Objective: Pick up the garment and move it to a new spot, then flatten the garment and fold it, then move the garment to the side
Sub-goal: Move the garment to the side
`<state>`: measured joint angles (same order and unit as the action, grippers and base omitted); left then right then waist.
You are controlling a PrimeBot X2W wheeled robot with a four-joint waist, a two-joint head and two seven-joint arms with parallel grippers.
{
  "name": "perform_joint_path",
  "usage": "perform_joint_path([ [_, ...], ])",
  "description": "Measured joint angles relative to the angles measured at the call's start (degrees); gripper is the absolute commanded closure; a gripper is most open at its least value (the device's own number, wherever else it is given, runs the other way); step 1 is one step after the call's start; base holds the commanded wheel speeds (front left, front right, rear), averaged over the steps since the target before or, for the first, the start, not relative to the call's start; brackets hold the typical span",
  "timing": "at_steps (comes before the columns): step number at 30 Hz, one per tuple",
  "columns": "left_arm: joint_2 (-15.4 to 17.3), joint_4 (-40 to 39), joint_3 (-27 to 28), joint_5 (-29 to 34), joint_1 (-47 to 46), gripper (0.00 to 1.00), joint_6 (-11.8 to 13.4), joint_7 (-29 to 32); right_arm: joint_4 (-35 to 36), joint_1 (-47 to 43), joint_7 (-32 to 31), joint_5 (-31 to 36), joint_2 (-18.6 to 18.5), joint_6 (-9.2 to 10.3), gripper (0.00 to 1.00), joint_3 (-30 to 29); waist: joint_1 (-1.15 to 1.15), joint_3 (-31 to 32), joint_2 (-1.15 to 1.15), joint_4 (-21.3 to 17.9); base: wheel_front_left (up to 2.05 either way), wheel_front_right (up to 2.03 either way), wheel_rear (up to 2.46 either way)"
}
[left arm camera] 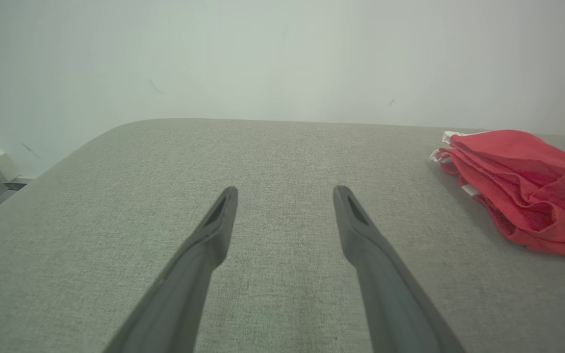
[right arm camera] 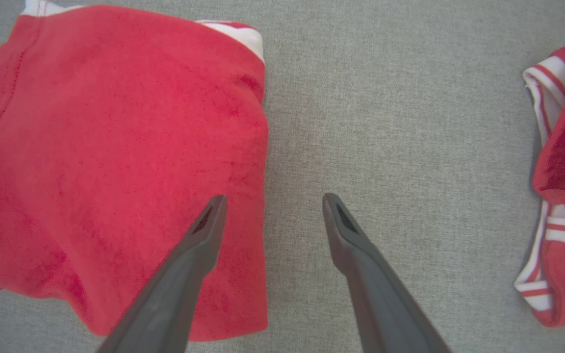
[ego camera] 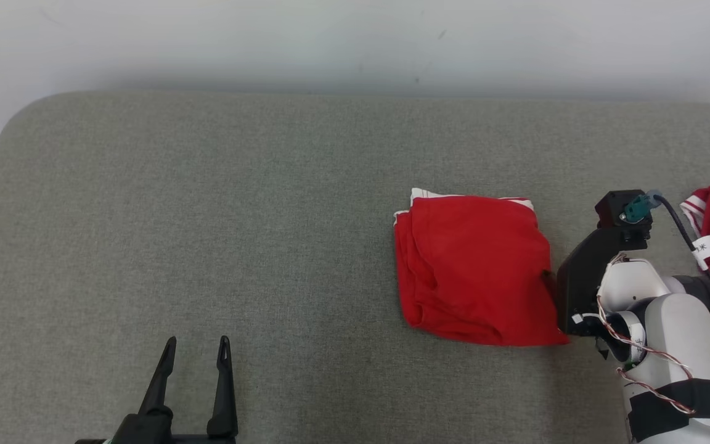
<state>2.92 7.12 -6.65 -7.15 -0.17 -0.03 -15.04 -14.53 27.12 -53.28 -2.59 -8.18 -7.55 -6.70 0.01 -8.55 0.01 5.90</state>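
L tool (ego camera: 198, 339) open; cable tag (ego camera: 705, 250) illegible; red garment (ego camera: 475, 268) folded.

I can read no clear text here. The small white paper tag (ego camera: 705, 248) on the thin black cable (ego camera: 675, 216) carries dark marks, too small to read.

Bright even diffuse light, soft faint shadow beside folded red garment (left arm camera: 523, 191), pale wall (ego camera: 355, 43) washed out and hazy, mild wide-angle bending at wrist-view edges, weave sharp mid-frame
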Motion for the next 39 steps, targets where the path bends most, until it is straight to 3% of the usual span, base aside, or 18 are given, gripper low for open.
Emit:
perform_joint_path([
  [12,-0.01,-0.12,-0.59,-0.01,-1.92,0.0,-0.04,0.0,-8.8,3.04,3.37,2.93,0.7,0.0,0.0,-0.23,-0.01,-4.42,0.0,1.91,0.0,0.0,0.0],
  [13,-0.01,-0.12,-0.59,-0.01,-1.92,0.0,-0.04,0.0,-8.8,3.04,3.37,2.93,0.7,0.0,0.13,-0.23,-0.01,-4.42,0.0,1.91,0.0,0.0,0.0],
  [14,-0.01,-0.12,-0.67,-0.01,-2.02,0.0,-0.04,0.0,-9.62,3.36,3.41,2.94,0.69,0.0,0.68,0.21,-0.01,-4.46,-0.01,1.76,0.0,0.0,0.0],
  [15,-0.02,-0.12,-0.77,-0.01,-2.03,0.0,-0.04,0.0,-10.32,3.6,3.46,2.96,0.47,0.0,1.0,1.02,-0.01,-4.44,-0.01,1.54,0.0,0.0,0.0],
  [20,0.0,-0.64,-0.59,0.01,-2.02,0.0,0.0,0.0,-12.06,5.25,5.26,2.43,-1.34,-0.02,1.0,6.82,-0.02,-4.15,-0.01,-0.26,0.0,0.0,0.0],
  [30,-0.02,-3.02,-0.53,0.04,-2.31,0.0,-0.55,0.0,-9.42,13.87,7.73,0.15,-12.15,-0.01,1.0,17.57,-0.01,-3.89,0.0,-6.51,0.0,0.0,0.0],
  [34,-0.03,-3.68,-0.82,0.08,-3.04,0.0,-0.9,-0.01,-7.92,16.79,8.49,0.18,-17.36,-0.01,1.0,19.83,-0.01,-4.28,0.0,-9.45,0.0,0.0,0.0],
  [39,-0.05,-3.88,-0.77,0.87,-4.05,0.0,-1.53,-0.01,-6.27,18.03,8.96,0.69,-21.35,-0.01,1.0,19.72,-0.01,-5.87,-0.01,-12.47,0.0,0.0,0.0],
])
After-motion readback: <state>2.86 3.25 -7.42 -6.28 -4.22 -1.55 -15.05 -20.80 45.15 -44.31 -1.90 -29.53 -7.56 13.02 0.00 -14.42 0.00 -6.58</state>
